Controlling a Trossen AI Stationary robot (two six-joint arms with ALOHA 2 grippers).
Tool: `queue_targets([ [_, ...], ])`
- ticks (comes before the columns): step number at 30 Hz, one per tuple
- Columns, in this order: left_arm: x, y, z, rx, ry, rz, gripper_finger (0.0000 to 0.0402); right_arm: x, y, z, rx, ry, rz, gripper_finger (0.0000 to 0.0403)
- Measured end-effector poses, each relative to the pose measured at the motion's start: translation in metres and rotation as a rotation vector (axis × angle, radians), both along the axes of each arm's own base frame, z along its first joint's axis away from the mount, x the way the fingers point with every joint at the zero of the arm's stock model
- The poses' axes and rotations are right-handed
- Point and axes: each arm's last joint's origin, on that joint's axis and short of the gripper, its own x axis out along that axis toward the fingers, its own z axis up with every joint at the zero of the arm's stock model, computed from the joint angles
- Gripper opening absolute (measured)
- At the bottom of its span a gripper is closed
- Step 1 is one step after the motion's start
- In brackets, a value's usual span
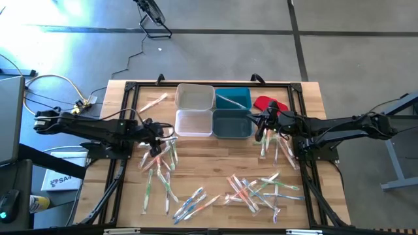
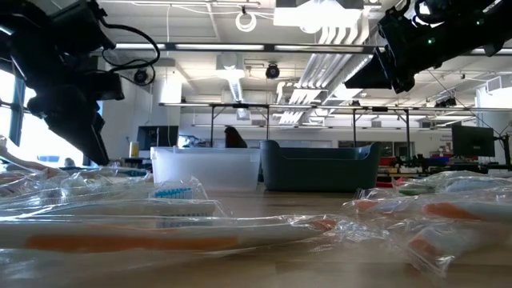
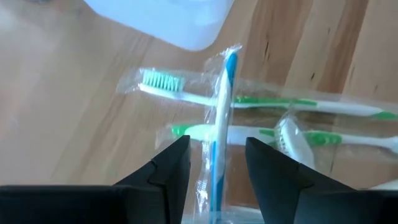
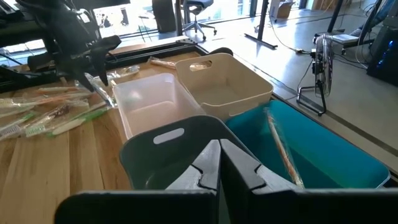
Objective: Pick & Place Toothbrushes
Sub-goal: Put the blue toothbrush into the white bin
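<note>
An open-plan lab or workshop is shown. Ceiling ducts (image 2: 336, 56), strip lighting, workbenches (image 2: 320, 108), monitors (image 2: 472, 140) and a concrete floor (image 1: 353, 59) are seen.

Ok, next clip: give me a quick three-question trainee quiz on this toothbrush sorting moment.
1. True or false: the left gripper holds a blue wrapped toothbrush between its fingers.
2. Which bin already has a toothbrush in it: A) white bin, B) teal bin, C) dark grey bin?
3. Fill in: the right gripper hangs over the bins with its fingers ____.

Key: 1 false; 2 B; 3 shut.
</note>
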Motion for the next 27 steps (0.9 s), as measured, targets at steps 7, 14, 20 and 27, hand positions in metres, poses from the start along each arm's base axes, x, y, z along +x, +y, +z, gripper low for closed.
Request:
queue_targets([
  [7,0.003,0.000,-0.006,-0.002,0.051,0.001,0.0152,0.000,0.000,0.000,0.000,-0.001,0.000,0.0003],
  [14,0.005,0.000,-0.012,-0.016,0.094,0.022,0.0152,0.000,0.000,0.000,0.000,-0.001,0.000,0.0002],
  [20,0.006,0.000,-0.013,-0.016,0.098,0.022,0.0152,0.000,0.000,0.000,0.000,-0.001,0.000,0.0002],
  [27,0.006,0.000,-0.013,-0.015,0.094,0.021,0.0131,0.000,0.000,0.000,0.000,-0.001,0.000,0.0002],
])
